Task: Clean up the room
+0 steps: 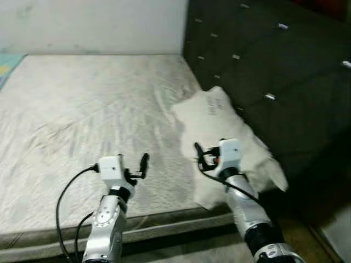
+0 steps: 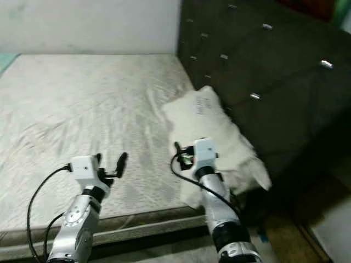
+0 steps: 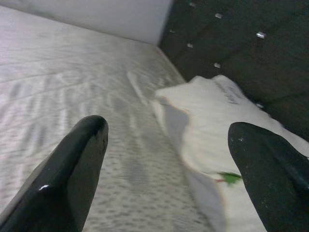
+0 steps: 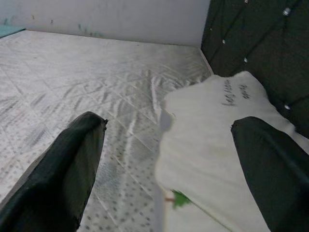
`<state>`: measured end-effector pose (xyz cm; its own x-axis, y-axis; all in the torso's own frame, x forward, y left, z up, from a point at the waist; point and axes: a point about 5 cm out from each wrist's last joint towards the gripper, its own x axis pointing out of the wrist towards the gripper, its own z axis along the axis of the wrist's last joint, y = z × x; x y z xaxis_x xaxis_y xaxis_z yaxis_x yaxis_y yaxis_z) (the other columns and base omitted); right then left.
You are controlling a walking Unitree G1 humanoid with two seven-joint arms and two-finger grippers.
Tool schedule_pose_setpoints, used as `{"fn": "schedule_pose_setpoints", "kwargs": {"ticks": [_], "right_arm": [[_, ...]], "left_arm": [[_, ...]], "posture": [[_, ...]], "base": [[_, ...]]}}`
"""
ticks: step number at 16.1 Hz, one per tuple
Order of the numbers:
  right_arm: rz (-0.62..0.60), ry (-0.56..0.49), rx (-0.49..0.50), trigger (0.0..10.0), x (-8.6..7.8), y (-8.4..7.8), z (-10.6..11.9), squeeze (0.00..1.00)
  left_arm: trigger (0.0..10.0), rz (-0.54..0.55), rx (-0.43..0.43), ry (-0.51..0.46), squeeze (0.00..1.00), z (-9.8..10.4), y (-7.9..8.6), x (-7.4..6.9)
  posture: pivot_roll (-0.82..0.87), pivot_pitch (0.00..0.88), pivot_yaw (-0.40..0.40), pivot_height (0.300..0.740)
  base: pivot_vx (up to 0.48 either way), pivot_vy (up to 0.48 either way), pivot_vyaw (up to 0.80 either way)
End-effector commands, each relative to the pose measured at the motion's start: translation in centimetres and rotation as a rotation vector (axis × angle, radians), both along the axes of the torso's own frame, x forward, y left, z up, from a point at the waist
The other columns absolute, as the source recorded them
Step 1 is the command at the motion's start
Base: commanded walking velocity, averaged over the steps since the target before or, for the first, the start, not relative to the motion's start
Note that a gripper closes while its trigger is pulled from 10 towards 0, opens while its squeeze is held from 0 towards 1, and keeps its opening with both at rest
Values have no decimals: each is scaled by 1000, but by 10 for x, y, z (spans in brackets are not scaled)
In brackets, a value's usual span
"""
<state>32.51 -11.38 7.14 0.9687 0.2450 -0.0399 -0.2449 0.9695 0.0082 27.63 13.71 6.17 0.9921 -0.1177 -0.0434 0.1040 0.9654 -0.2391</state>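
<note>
Crumpled white fabric pillow (image 1: 222,129) lies askew at the bed's right edge, against the dark tufted headboard (image 1: 274,66), on the bare quilted grey mattress (image 1: 82,120). Right pincer (image 1: 205,156) hovers at its near corner, left pincer (image 1: 137,167) over mattress; both spread apart, empty, apparently poised to grasp.

We are looking at a pale grey-white mattress (image 1: 82,120) quilted in a faint diamond pattern, with small dark dots showing in the wrist views. A cream-white pillow (image 1: 219,126) is carrying dark handwritten-looking lettering and a small bright green tag (image 4: 181,199). The headboard (image 1: 274,66) is showing dark, near-black tufting with shiny silver buttons. The wall (image 1: 93,24) is appearing off-white. Our arms are gleaming silver, with black fingers (image 3: 72,179) and white wrist housings.
</note>
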Motion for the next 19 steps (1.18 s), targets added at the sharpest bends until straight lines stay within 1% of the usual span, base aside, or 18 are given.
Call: {"fn": "schedule_pose_setpoints", "kwargs": {"ticks": [1, 5, 10, 15, 19], "right_arm": [[15, 7, 2, 10000, -1, 5, -2, 0], [18, 8, -4, 10000, -2, 6, -3, 0], [17, 1, -29, 10000, 0, 5, -1, 0], [28, 1, -36, 10000, -3, 8, -3, 0], [31, 4, -43, 10000, -3, 8, -3, 0]], "left_arm": [[10000, 11, 5, -10, 0, 3, 3, 1], [10000, 11, 6, -8, 0, 2, 3, 1], [10000, 14, 5, -17, 0, 5, 2, 6], [10000, 25, 8, -21, 0, 6, 5, 6], [10000, 22, 4, -21, 0, 6, 3, 5]], "posture": [[-31, 0, -31, 740], [-33, 0, -31, 740], [-50, 0, -28, 740], [-45, 0, -30, 740], [-47, 0, -27, 740]], "base": [[0, 300, 0], [0, 299, 0], [0, 305, 0], [0, 310, 0], [0, 318, 0]]}}
